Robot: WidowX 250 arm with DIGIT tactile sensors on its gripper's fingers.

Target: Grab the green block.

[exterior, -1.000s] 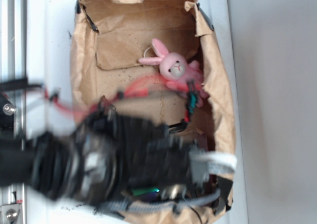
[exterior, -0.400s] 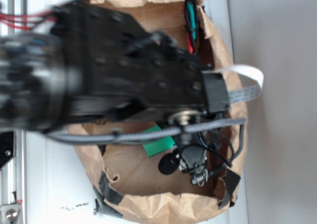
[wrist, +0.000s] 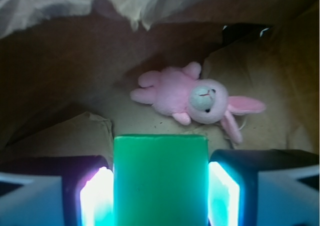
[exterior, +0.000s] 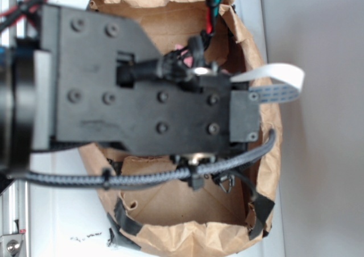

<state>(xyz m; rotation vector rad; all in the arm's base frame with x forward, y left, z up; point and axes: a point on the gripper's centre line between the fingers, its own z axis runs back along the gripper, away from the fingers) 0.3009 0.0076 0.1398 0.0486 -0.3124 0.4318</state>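
In the wrist view the green block (wrist: 160, 176) fills the space between my two fingers, flat face up, with its far edge pointing toward the pink plush bunny (wrist: 192, 98). My gripper (wrist: 160, 198) is shut on it: the glowing left pad (wrist: 97, 196) and right pad (wrist: 223, 193) press against its long sides. In the exterior view my arm (exterior: 142, 92) covers most of the box, hiding the green block and most of the gripper.
A brown paper-lined box (exterior: 187, 234) with crumpled walls surrounds the gripper. The bunny lies on its floor a short way ahead of the block. A white ribbon cable (exterior: 273, 78) and a braided cable (exterior: 148, 178) hang from the arm.
The arm has swung across the box toward the bunny's end. The green block, seen beside the gripper 0.4 s ago, is now hidden under the arm in the exterior view.
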